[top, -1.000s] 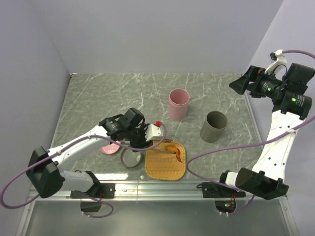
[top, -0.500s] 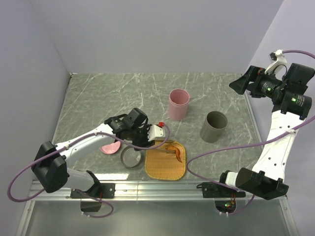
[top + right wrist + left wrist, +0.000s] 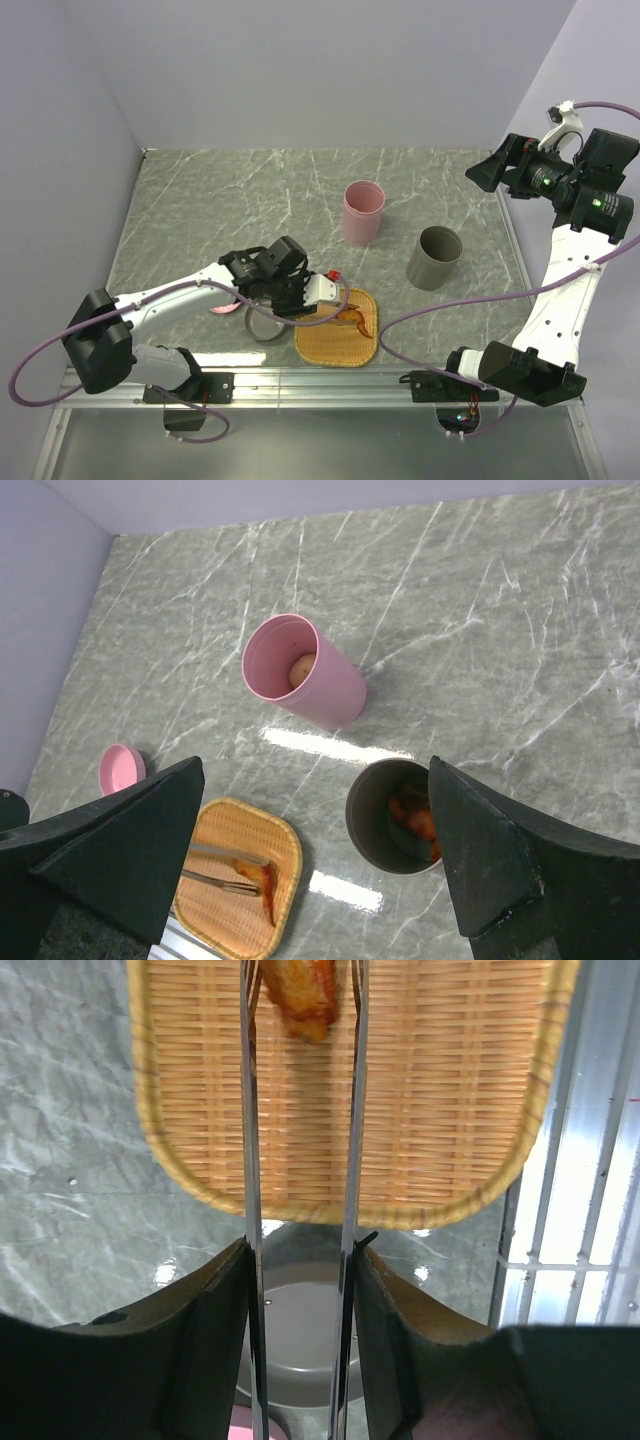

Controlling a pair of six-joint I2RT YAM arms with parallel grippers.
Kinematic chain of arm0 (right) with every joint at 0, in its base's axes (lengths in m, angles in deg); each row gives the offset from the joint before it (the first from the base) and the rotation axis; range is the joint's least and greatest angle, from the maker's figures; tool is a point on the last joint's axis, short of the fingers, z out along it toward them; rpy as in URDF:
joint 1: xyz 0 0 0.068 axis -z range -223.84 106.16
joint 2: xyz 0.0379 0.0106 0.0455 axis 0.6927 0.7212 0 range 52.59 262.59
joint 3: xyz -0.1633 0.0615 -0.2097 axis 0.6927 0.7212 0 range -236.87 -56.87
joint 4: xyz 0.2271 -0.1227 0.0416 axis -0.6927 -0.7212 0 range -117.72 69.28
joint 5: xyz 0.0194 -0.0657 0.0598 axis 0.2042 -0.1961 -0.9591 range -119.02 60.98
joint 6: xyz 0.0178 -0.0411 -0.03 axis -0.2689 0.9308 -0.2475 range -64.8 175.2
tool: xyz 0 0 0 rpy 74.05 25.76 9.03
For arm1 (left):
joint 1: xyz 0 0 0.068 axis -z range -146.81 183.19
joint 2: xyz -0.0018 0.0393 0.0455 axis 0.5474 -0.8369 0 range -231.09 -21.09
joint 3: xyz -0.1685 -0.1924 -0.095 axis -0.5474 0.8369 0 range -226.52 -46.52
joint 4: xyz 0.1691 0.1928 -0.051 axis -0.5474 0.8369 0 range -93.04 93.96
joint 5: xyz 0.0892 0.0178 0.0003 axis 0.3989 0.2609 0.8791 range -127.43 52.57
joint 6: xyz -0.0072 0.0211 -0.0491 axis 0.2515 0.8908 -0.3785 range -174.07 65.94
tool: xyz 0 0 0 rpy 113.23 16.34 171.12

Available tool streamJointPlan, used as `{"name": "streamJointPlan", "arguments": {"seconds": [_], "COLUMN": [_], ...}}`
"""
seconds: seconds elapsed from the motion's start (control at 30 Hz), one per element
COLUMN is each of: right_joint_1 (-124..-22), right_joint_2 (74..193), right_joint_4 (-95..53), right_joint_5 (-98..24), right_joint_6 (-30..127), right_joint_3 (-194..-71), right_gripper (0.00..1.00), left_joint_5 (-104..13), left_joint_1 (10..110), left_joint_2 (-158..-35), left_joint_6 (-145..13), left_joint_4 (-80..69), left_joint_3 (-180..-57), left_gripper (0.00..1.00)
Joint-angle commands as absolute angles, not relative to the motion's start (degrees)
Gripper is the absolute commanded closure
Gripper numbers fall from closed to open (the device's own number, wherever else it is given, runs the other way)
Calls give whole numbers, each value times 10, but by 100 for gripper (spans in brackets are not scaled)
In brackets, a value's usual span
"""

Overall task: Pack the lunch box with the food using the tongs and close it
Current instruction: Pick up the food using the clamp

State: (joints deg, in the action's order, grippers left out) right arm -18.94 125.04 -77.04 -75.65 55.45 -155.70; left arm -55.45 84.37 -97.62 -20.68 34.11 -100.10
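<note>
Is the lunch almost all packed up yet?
Partly. The pink cup holds a pale ball and the grey cup holds orange pieces. The left gripper holds the tongs around one brown-orange piece on the tray. Both cups stand open; the pink dish and grey dish lie aside.

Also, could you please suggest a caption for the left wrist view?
Left claw holds the tongs, their arms either side of a brown-orange food piece on the woven tray.

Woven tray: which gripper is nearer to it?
Left. The left gripper sits beside the woven tray, holding tongs over it; the right gripper hangs far right, beyond the grey cup.
</note>
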Motion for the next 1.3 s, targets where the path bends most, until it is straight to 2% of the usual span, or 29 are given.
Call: {"name": "streamJointPlan", "arguments": {"seconds": [0.0,0.43,0.83,0.93,1.27], "right_joint_1": [-187,-188,-187,-188,-188], "right_joint_2": [1240,1237,1233,1233,1232], "right_joint_4": [-757,-756,-752,-750,-750], "right_joint_5": [-761,-759,-761,-762,-762], "right_joint_6": [555,556,554,553,553], "right_joint_3": [-1553,-1550,-1546,-1545,-1547], "right_gripper": [0,0,0,0,0], "left_joint_5": [-535,-544,-535,-532,-540], "left_joint_1": [843,843,843,843,836], "left_joint_2": [-964,-934,-883,-880,-863], "left_joint_6": [-208,-222,-240,-247,-261], "left_joint_4": [313,324,353,355,369], "left_joint_3": [-996,-1008,-1010,-1014,-1034], "left_gripper": [53,80,97,100,100]}}
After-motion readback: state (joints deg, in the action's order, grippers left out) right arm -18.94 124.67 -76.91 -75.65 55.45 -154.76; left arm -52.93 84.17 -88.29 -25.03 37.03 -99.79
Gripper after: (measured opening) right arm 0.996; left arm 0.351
